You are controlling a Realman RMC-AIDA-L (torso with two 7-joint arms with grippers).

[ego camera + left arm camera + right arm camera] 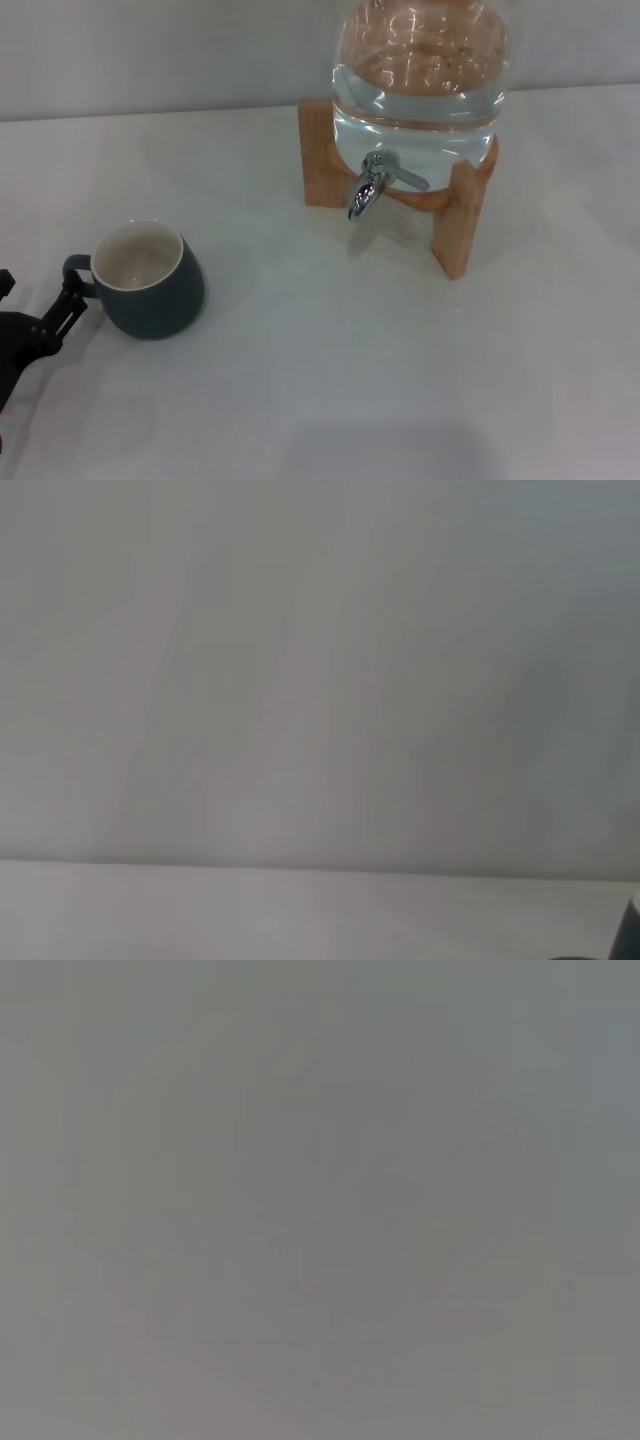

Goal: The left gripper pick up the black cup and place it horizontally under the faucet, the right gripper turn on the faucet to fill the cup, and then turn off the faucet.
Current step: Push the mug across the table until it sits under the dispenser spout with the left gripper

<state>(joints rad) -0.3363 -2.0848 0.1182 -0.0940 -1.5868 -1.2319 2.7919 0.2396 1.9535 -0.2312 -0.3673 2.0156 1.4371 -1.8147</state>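
Only a sliver of the robot's body shows: the left gripper (68, 292), a matte black claw of angular, flat-sided links, its thin finger ending in a small squared tip. Behind it sits a broader black block with a notched upper edge. No cables or markings can be made out on it.

Matt stoneware, clear glass, bare wood and polished chrome on a smooth pale surface

The black cup (150, 280) looks ceramic, matt charcoal outside and cream-glazed inside. The faucet (375, 183) is shiny chrome on a clear glass jar (420, 70), which sits in a stand (460, 225) of light unpainted wood. The table (400, 380) is smooth, matt, off-white. The left gripper (62, 305) is matt black, seemingly plastic.
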